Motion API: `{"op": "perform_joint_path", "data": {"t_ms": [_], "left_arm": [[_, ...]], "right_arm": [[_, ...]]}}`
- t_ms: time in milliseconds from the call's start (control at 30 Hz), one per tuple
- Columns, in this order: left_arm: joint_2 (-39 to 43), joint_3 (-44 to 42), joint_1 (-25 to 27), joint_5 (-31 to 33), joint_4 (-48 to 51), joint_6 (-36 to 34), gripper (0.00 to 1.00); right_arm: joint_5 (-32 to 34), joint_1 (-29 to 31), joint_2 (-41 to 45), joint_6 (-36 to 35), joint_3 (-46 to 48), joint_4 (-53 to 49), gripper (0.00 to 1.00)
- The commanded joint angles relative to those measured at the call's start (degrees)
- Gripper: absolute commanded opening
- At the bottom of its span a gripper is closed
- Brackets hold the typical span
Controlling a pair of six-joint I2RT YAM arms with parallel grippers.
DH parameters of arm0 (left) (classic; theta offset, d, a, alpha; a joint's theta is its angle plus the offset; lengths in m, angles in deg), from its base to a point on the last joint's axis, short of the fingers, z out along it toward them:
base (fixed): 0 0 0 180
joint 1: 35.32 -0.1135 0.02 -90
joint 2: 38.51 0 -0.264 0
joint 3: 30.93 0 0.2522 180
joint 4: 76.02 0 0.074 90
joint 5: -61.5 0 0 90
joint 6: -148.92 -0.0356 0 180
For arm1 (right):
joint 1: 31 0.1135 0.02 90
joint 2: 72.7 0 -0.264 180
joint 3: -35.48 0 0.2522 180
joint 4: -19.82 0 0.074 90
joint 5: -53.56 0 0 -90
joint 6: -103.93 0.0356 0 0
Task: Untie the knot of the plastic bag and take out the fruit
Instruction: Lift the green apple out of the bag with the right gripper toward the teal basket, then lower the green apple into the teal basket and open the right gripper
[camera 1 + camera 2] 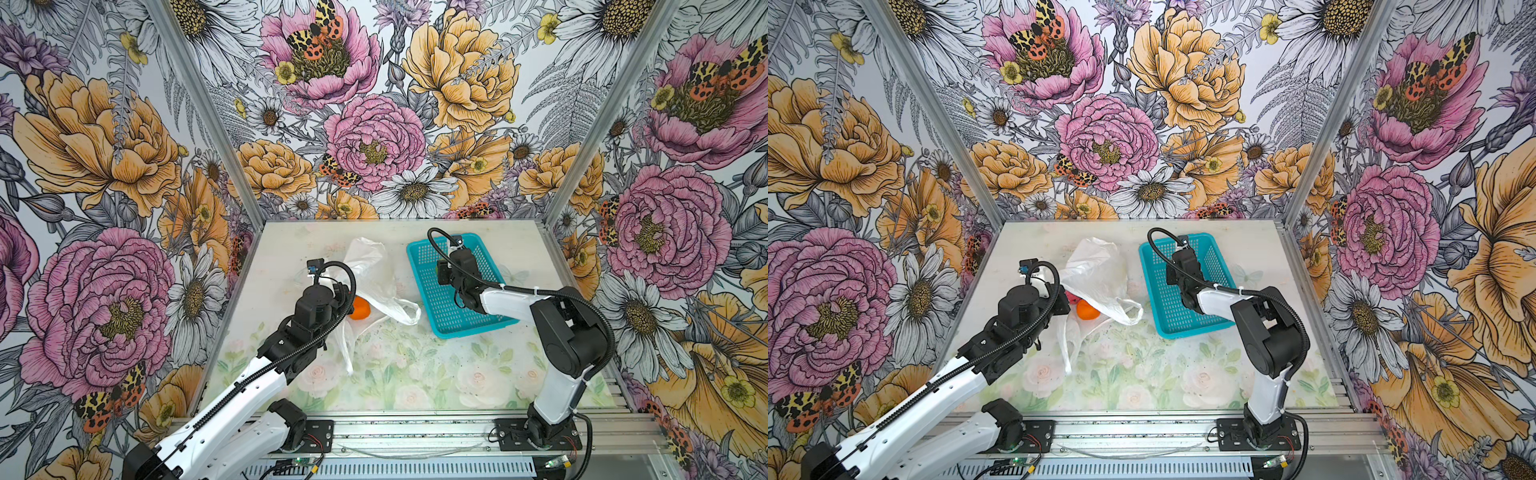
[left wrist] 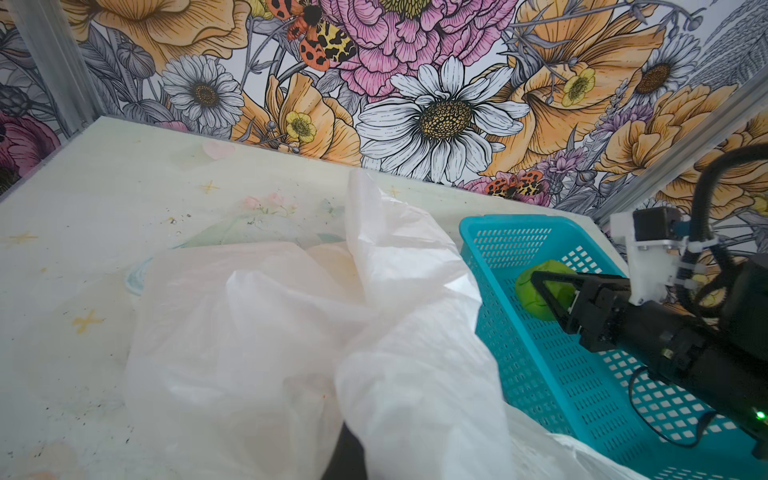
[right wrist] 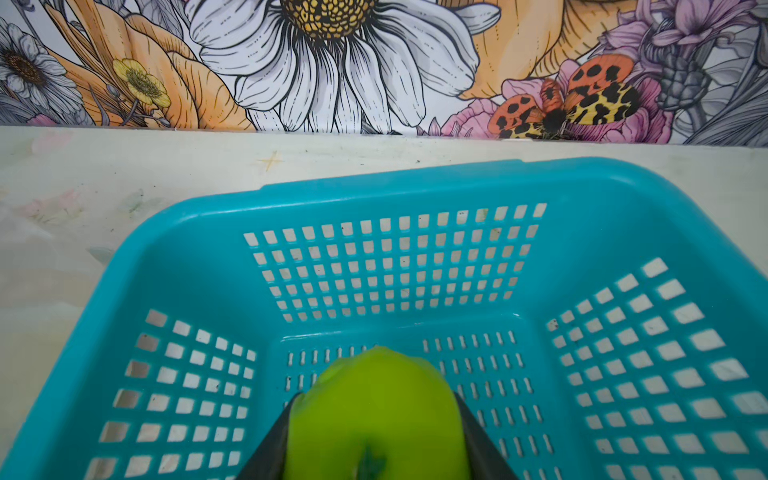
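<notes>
In both top views the right hand (image 1: 442, 272) sits over the teal basket (image 1: 419, 282) at the far right of the counter (image 1: 415, 374). The left hand (image 1: 338, 291), closed on the edge of the plastic bag (image 1: 374, 270), is the nearer one to the orange (image 1: 359, 309) lying at the bag's mouth. The left wrist view shows the green apple (image 2: 536, 291) gripped between the right hand's half-spread jaws inside the basket's walls, with the bag just beside the basket. In the right wrist view the apple hangs over the basket's slotted floor, so a release should likely drop it straight in.
</notes>
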Motion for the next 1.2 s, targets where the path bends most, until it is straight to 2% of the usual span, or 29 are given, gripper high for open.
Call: {"op": "perform_joint_path", "data": {"t_ms": [0, 100, 200, 233, 300, 367, 467, 733, 1033, 1167], "left_arm": [[0.4, -0.7, 0.5, 0.0, -2.4, -1.5, 0.00], [-0.5, -0.7, 0.8, -1.1, -2.9, -1.5, 0.00], [-1.1, -0.2, 0.8, -2.1, -2.5, -1.5, 0.00], [-1.1, -0.2, 0.9, -2.3, -2.4, -1.5, 0.00], [-1.0, -0.8, 0.9, -2.2, -3.3, -1.5, 0.00], [-1.3, -1.3, 0.8, -2.5, -4.0, -1.2, 0.00], [-2.5, -0.7, 0.9, -3.8, -3.7, -1.2, 0.00], [-2.5, -0.9, 1.0, -3.3, -3.1, -0.8, 0.00], [-1.8, -1.7, 1.0, -1.7, -2.9, 0.2, 0.00], [-2.5, 1.3, 1.7, -3.1, 1.1, 1.9, 0.00]], "right_arm": [[-3.5, -0.4, -2.8, 0.3, -4.8, -3.4, 0.19], [-7.2, -0.5, -6.5, 0.8, -8.9, -7.0, 0.23], [-10.5, -0.3, -9.5, 0.8, -12.9, -9.8, 0.33], [-10.3, -0.1, -9.8, 0.7, -13.5, -10.6, 0.38], [-9.2, 0.1, -9.2, 1.0, -13.4, -10.9, 0.57], [-8.6, 0.3, -7.6, 1.9, -11.5, -9.2, 0.70], [-8.7, 0.3, -4.8, 2.5, -10.1, -9.1, 0.80], [-5.4, 0.1, 9.3, 2.8, -3.5, -8.9, 0.91], [-4.7, 0.0, 17.5, -1.4, 4.5, 8.9, 0.91], [-5.5, 0.1, 22.2, -2.0, 8.7, 10.1, 0.90]]}}
